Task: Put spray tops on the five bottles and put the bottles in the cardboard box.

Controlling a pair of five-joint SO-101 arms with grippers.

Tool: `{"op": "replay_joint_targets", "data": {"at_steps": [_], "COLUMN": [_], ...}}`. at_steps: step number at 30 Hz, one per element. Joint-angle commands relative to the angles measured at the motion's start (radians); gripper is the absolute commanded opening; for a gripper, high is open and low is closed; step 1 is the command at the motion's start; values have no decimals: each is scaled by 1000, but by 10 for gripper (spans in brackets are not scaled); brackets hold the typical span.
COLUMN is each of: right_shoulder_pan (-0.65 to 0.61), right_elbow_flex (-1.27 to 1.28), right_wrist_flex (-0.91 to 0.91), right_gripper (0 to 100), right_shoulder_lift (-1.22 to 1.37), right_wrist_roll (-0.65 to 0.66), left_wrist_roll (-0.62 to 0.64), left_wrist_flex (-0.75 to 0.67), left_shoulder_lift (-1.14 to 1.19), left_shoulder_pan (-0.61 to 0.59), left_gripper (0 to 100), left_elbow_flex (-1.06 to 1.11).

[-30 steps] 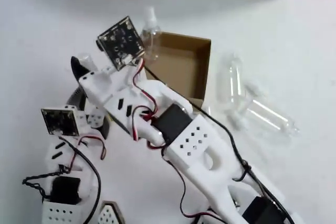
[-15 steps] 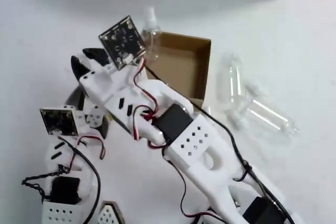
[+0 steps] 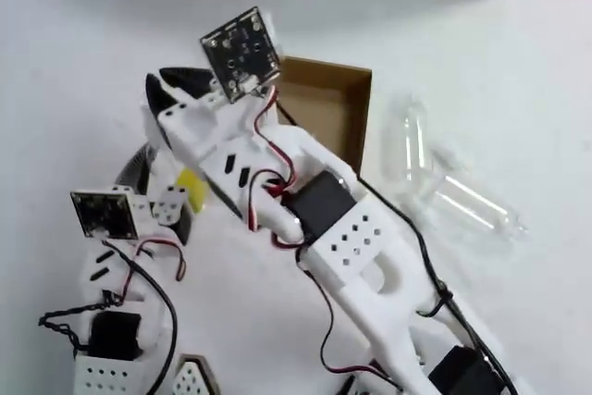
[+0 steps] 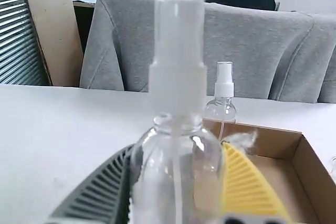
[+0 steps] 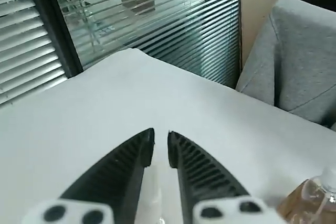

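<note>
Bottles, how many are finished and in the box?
Done: one capped bottle stands at the cardboard box's far edge. In hand: the left pincer grips another bottle, spray top on. Left: the loose bottles lying on the table look uncapped and need boxing.

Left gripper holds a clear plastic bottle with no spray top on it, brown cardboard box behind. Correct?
Not quite. The clear plastic bottle in the left gripper has a white spray top on its neck, as the left wrist view shows. The brown cardboard box is behind it.
</note>
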Motion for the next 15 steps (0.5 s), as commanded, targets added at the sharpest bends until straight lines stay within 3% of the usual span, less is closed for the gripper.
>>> {"op": "replay_joint_targets", "data": {"at_steps": [1,9,15], "right_shoulder_pan": [-12,19,56], "right_elbow_flex": [-54,-57,-49], "right_wrist_flex": [2,-5,84], "right_gripper": [15,15,15], "right_shoulder_lift": [-30,-30,-30], "right_wrist_roll": [0,5,120], "left_wrist_roll": [6,6,6], "left_wrist_flex": [-28,-31,-124], "left_shoulder_lift": [-5,-5,-5], "left_shoulder_pan": [-8,-7,-10], "left_gripper": [20,20,20], "left_elbow_flex": [-6,-6,61]}}
